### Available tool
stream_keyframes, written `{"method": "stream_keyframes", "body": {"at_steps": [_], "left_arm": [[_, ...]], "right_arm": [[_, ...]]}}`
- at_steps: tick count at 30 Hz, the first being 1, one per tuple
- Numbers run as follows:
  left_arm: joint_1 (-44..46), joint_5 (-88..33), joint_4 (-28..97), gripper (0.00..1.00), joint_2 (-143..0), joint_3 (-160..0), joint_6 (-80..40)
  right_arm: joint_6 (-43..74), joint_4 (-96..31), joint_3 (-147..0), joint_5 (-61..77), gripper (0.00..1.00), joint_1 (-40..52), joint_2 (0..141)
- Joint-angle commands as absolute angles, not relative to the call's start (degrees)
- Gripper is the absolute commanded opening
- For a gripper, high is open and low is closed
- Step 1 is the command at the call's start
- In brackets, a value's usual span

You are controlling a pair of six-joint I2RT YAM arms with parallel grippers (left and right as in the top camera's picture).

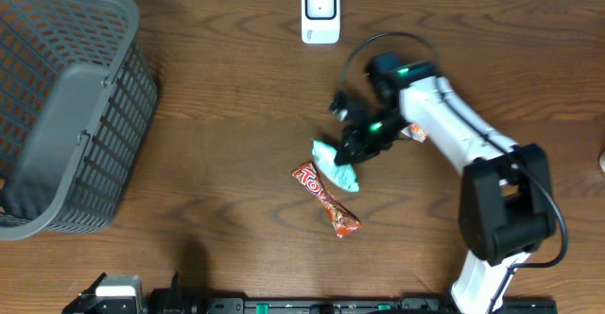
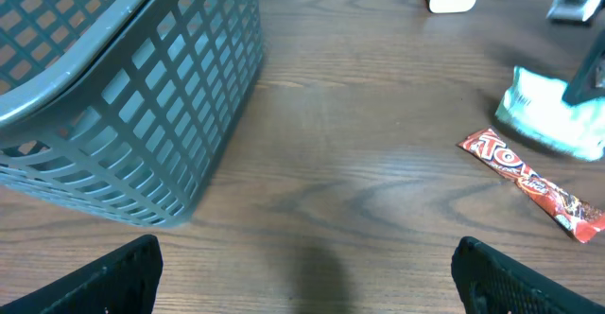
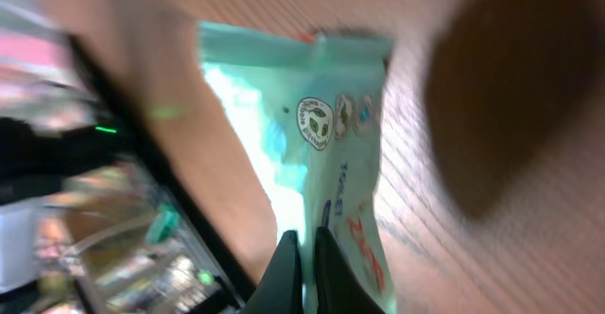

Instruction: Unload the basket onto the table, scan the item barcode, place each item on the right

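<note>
Nearest, the left pincer (image 2: pixel 310 269) is held wide open high over the wooden surface (image 1: pixel 236 87), with nothing gripped. Farther out, a red candy bar (image 1: pixel 325 199) is laid flat. Just beyond it, a mint-green packet (image 1: pixel 342 175) is clamped at one edge by the closed right pincer (image 1: pixel 357 148). A white scanner (image 1: pixel 320 12) is stood at the far edge, and a grey basket (image 1: pixel 66 106) is set at the left.
</note>
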State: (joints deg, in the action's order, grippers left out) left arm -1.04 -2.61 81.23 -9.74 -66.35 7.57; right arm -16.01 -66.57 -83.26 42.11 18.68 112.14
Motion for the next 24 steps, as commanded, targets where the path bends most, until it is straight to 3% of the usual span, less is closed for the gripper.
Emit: {"method": "stream_keyframes", "body": {"at_steps": [1,7,11,12,14,15,20,24], "left_arm": [[-1.3,-1.9,81.4,0.98,-9.5,-66.5,8.3],[-1.3,-1.9,81.4,0.98,-9.5,-66.5,8.3],[-1.3,-1.9,81.4,0.98,-9.5,-66.5,8.3],[-1.3,-1.9,81.4,0.98,-9.5,-66.5,8.3],[-1.3,-1.9,81.4,0.98,-9.5,-66.5,8.3],[-1.3,-1.9,81.4,0.98,-9.5,-66.5,8.3],[-1.3,-1.9,81.4,0.98,-9.5,-66.5,8.3],[-1.3,-1.9,81.4,0.98,-9.5,-66.5,8.3]], "right_arm": [[-28.2,-66.6,-84.1,61.7,0.01,13.4,112.9],[-31.0,-64.6,-83.5,66.2,0.01,9.0,113.5],[-30.9,-64.0,-81.1,57.9,0.01,9.7,113.8],[-30.5,-63.7,-80.3,55.3,0.08,10.2,113.8],[-27.6,-63.2,-79.2,50.2,0.57,11.2,113.8],[-26.0,-63.3,-79.2,48.3,0.64,11.7,113.8],[-23.8,-63.2,-79.8,41.8,0.73,16.3,113.8],[-18.6,-62.3,-79.9,30.4,0.74,20.9,113.7]]}}
